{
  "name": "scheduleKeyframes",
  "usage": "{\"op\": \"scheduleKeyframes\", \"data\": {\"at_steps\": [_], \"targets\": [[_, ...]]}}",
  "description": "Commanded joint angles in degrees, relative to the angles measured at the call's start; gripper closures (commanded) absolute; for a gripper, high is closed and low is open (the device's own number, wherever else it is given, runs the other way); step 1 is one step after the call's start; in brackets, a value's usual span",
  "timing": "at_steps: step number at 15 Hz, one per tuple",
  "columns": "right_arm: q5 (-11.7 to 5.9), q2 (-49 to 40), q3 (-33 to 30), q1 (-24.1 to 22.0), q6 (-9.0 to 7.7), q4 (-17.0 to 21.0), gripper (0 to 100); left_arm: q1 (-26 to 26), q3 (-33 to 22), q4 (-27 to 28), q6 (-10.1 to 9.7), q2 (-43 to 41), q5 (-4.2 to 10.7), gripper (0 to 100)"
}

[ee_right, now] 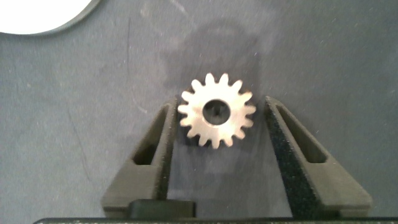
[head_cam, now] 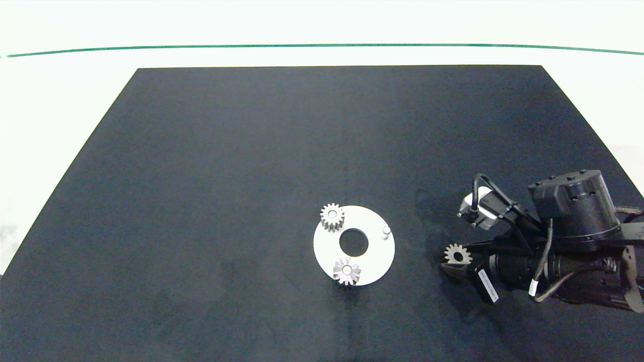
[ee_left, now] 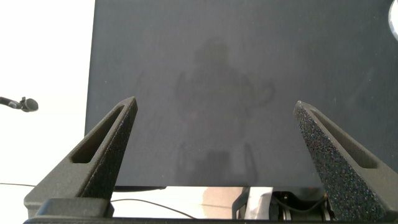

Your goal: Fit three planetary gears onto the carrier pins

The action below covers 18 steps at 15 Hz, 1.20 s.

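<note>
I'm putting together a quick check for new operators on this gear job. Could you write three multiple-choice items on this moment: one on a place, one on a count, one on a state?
1. Where does the loose gear lie?
A. on the black mat, on the right arm's side of the white plate
B. in the plate's centre hole
C. beyond the mat's far edge

2. How many gears already sit on the plate?
A. none
B. two
C. three

3. How does the right gripper stand to the loose gear?
A. far from it
B. carrying it high over the plate
C. fingers apart on either side of it, with a gap at one side

Answers:
1 A, the head view shows it on the mat near the right arm.
2 B, two gears are seated and one pin is bare.
3 C, the right wrist view shows the gap.
</note>
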Motion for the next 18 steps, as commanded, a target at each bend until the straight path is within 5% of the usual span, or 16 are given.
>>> {"op": "scheduleKeyframes", "data": {"at_steps": [1,18], "targets": [[-0.02,0.68,-0.02,0.02,-0.03,-0.53,52,-0.01,-0.09,0.19,-0.01,0.17,0.02,0],[-0.11,1.74,0.24,0.02,0.94,-1.23,85,0.08,0.35,0.36,-0.01,-0.53,0.11,0]]}}
